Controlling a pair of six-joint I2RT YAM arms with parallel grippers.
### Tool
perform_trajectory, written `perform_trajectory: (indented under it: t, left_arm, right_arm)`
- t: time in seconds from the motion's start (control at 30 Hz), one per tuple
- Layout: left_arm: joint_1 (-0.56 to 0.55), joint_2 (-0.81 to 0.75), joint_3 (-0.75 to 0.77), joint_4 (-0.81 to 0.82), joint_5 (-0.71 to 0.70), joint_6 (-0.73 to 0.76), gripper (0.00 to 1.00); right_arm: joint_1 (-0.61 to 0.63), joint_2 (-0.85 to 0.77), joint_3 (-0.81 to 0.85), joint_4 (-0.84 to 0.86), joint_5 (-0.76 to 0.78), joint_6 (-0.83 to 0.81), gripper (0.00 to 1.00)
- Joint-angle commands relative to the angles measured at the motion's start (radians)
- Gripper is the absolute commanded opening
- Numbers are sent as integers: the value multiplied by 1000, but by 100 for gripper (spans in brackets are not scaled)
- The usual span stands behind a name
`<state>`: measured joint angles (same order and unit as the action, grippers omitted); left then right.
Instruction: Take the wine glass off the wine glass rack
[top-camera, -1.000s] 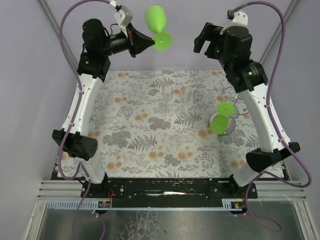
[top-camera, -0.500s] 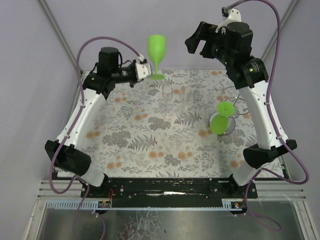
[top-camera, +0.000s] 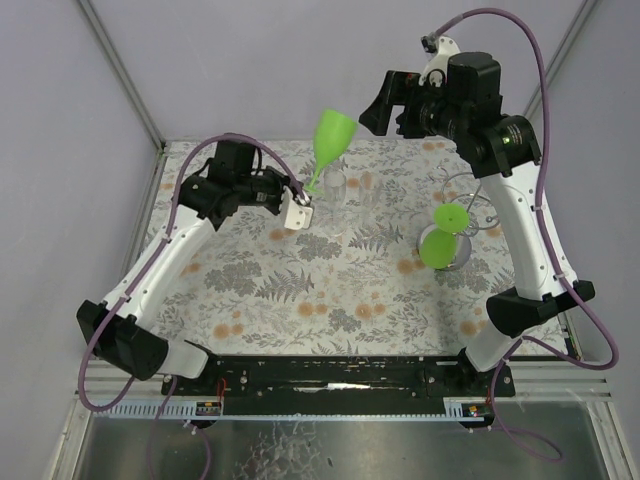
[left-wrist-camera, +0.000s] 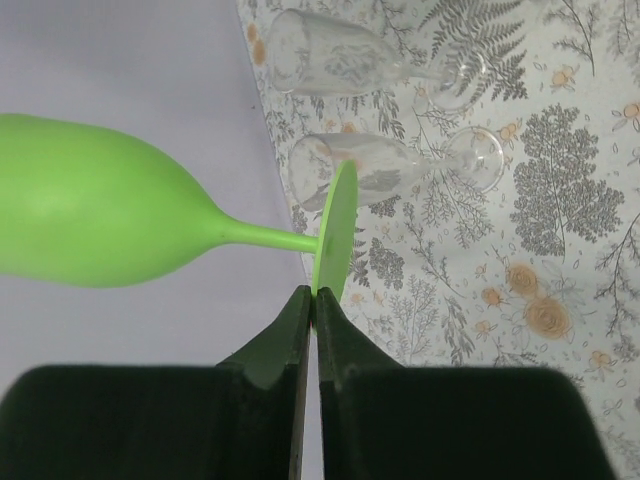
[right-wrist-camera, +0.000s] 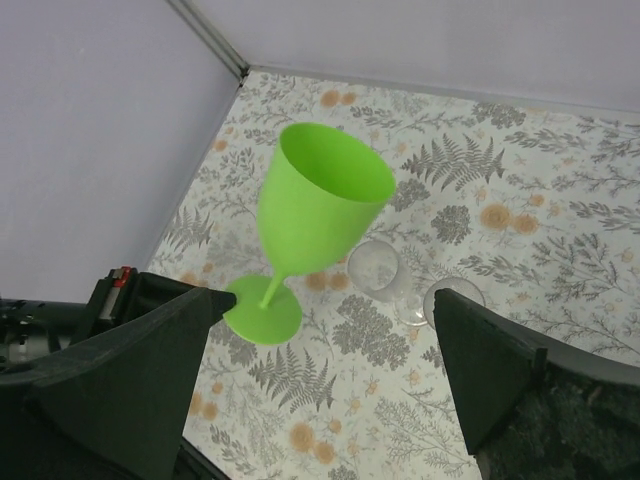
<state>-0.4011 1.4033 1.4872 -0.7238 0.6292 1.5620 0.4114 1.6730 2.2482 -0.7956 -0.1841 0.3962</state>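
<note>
Green wine glass (top-camera: 336, 135) comes down from high up, now lower over worktop (top-camera: 260, 285), foot rim clamped in left claw (left-wrist-camera: 312, 296), bowl above its tips. Right claw (top-camera: 388, 106) spread, empty, close by. Clear of rack (top-camera: 487, 212); set-down likely next.

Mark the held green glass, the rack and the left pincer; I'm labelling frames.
held green glass (top-camera: 335, 135), top view, bowl
rack (top-camera: 480, 208), top view, wire arms
left pincer (left-wrist-camera: 313, 297), left wrist view, between fingertips

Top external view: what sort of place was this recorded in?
Probably a lab robot cell, not a home: plain lilac walls with a metal corner rail, left arm and right arm bolted to a black base rail, and a floral cloth laid as the work surface.
</note>
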Motion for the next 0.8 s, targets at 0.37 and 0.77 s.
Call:
perform_trajectory:
  t: [0.37, 0.77]
  left_arm:
    - [-155, -73, -173, 117, -122, 268, 0]
    - [-198, -140, -314, 269, -118, 308, 0]
  right_arm:
    - [-4, 55, 80, -188, -167, -73, 100]
    - [-5, 30, 25, -281, -177, -111, 98]
